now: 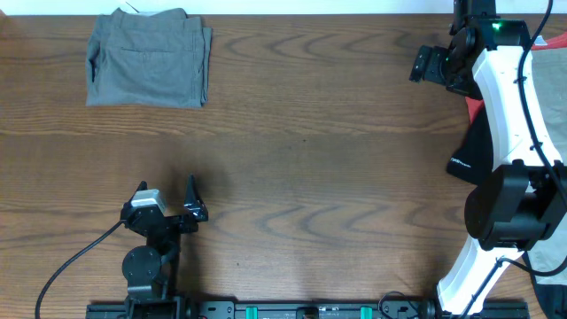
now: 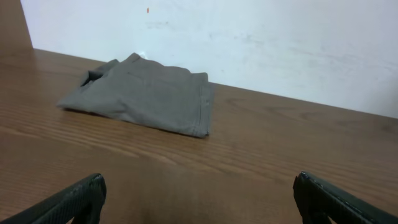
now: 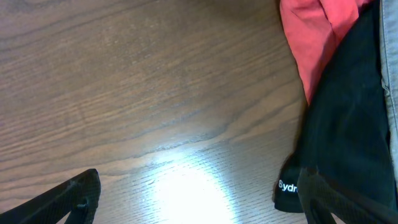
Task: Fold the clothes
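Clothes [image 1: 468, 151] are heaped at right; the black garment [image 3: 348, 124] should be pinched by one edge — clear of the red garment [image 3: 311, 37] — with the spread right gripper [image 3: 198, 190].

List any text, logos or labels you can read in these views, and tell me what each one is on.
"ydr", in white after a small round mark, at the edge of the black garment in the right wrist view; the rest of the word is hidden.
The white print on the same garment in the overhead view is too small to read.
The grey shorts show no text or label.
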Motion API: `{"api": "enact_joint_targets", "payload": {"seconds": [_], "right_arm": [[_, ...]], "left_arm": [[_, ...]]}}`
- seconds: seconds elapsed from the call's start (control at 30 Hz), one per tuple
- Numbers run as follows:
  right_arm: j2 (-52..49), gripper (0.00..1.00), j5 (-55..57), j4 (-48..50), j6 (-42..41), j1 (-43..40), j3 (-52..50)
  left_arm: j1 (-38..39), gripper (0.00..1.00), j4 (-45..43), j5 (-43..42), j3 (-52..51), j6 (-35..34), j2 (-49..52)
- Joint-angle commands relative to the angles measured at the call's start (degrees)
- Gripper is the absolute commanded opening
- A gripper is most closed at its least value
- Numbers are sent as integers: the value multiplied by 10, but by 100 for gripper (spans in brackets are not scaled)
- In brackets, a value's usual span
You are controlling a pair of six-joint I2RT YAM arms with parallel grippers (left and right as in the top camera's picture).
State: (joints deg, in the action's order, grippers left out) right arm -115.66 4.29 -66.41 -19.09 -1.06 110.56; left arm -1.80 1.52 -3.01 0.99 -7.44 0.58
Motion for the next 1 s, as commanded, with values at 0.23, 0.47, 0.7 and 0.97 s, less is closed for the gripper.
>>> {"api": "enact_joint_targets", "payload": {"seconds": [0.23,0.47,0.7,0.97], "right_arm": [[2,99,0,0,-8,-4,-2],[2,99,0,0,-8,-4,-2],[2,99,0,0,-8,0,-2],[44,99,0,0,-8,16,-2]], "left_arm": [[1,98,23,11,-8,8,-3],[1,98,23,11,-8,8,-3],[1,98,23,11,-8,8,-3],[1,98,23,11,-8,8,-3]]}}
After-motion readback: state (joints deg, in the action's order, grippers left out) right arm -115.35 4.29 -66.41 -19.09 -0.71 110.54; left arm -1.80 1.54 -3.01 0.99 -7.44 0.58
